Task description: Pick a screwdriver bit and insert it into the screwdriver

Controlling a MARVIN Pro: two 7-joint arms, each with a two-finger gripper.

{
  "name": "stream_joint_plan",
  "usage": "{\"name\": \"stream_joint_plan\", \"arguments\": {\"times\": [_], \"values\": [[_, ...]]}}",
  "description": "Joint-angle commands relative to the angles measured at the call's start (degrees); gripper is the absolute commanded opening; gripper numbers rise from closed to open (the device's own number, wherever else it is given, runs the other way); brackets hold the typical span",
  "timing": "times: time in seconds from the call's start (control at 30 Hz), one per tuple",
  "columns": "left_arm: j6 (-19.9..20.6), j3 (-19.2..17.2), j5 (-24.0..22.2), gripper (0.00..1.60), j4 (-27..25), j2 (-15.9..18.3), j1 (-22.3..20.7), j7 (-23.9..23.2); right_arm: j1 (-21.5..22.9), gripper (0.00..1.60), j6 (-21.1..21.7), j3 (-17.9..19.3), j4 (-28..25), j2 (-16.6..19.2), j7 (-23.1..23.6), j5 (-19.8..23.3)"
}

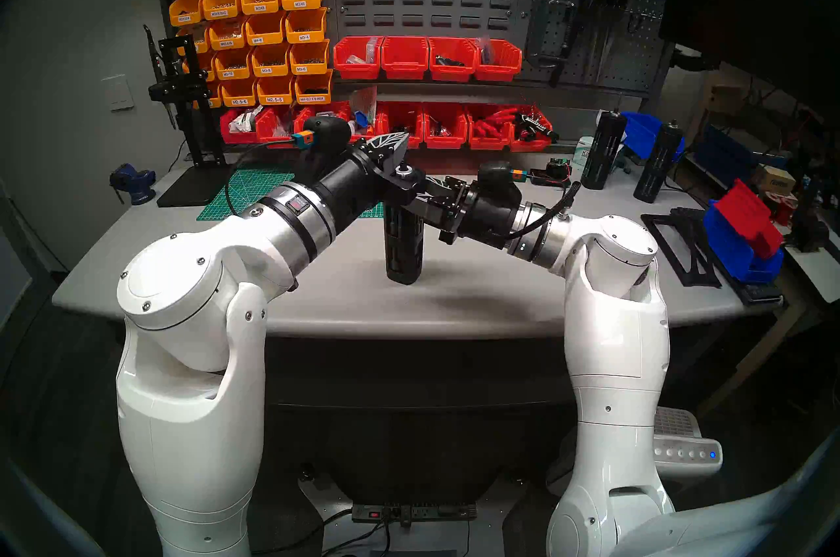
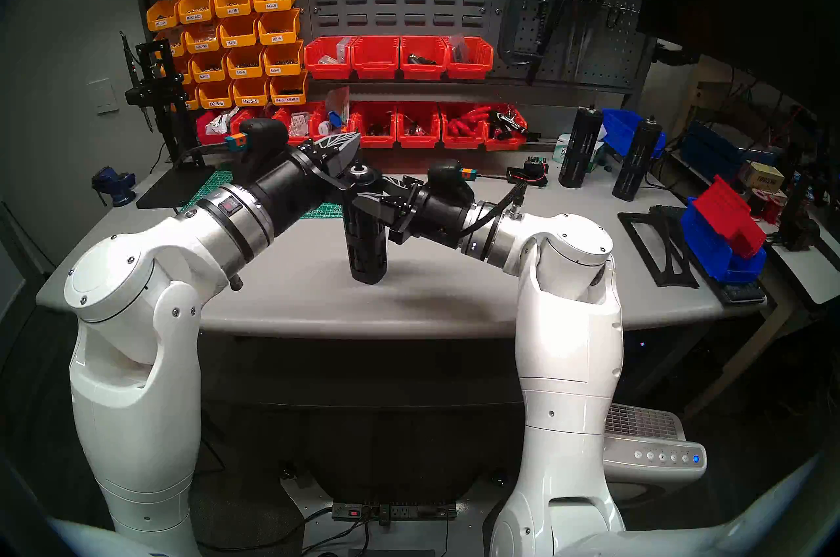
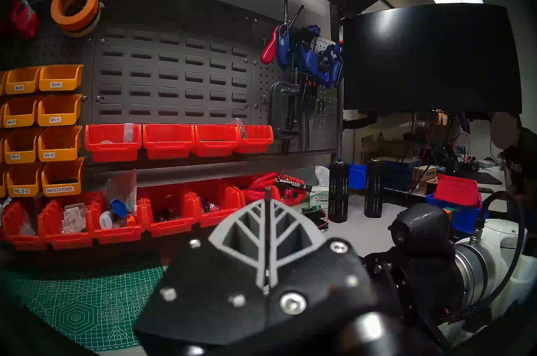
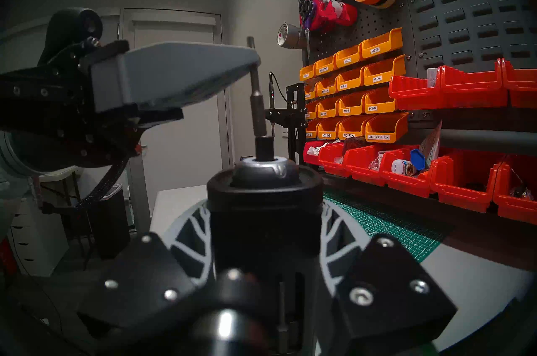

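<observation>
The screwdriver (image 1: 404, 251), a tall matte-black slotted cylinder, is held upright above the middle of the grey table (image 1: 318, 297). My right gripper (image 1: 407, 197) is shut on its upper body from the right, with one finger on each side (image 4: 189, 233). In the right wrist view the screwdriver bit (image 4: 258, 102), a thin dark metal pin, stands upright with its lower end at the black nub (image 4: 264, 147) inside the silver ring. My left gripper (image 4: 252, 62) is shut on the bit's upper part from the left. In the left wrist view the bit (image 3: 266, 227) runs between the grey fingers.
Two more black cylinders (image 1: 602, 151) (image 1: 659, 165) stand at the back right. A green cutting mat (image 1: 254, 192) and a black stand (image 1: 182, 110) are at the back left. Red bins (image 1: 445, 129) line the back edge. A blue and red bin (image 1: 745, 242) sits far right.
</observation>
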Motion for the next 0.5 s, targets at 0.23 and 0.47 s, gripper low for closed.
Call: {"name": "stream_joint_plan", "arguments": {"times": [0.23, 0.47], "values": [[-0.94, -0.4, 0.06, 0.0, -1.36, -0.59, -2.03, 0.33, 1.67, 0.0, 0.19, -0.01, -2.02, -0.94, 0.17, 0.61], [-0.38, -0.33, -0.01, 0.0, -1.62, -0.5, -1.55, 0.22, 1.52, 0.0, 0.24, 0.16, -2.19, -1.14, 0.3, 0.49]]}}
